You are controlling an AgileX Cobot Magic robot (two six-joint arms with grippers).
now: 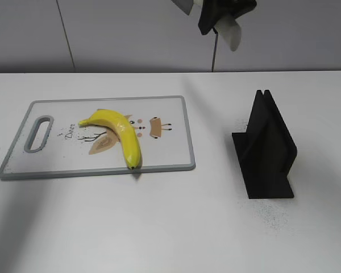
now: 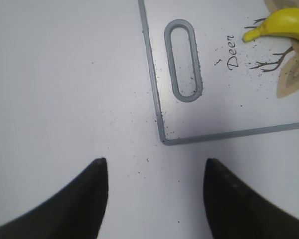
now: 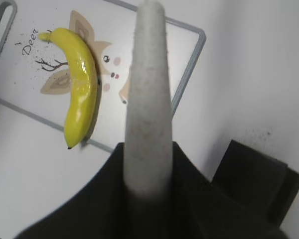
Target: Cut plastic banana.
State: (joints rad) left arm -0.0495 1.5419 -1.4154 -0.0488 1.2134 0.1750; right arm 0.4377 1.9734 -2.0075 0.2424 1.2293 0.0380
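A: On the left, the left gripper [image 2: 154, 199] hovers wide apart over bare table [image 2: 65, 99]. Glossy curved banana [image 1: 120, 133] lies on the flat cutting board [image 1: 170, 111].

B: Right gripper [image 1: 224, 20], mostly cropped, clamps a pale matte knife [image 3: 148, 109]; black slotted stand [image 1: 267, 151] beside.

Exterior view slanting down across table, both wrist views looking down, all sharing the cutting board [image 1: 173, 122].
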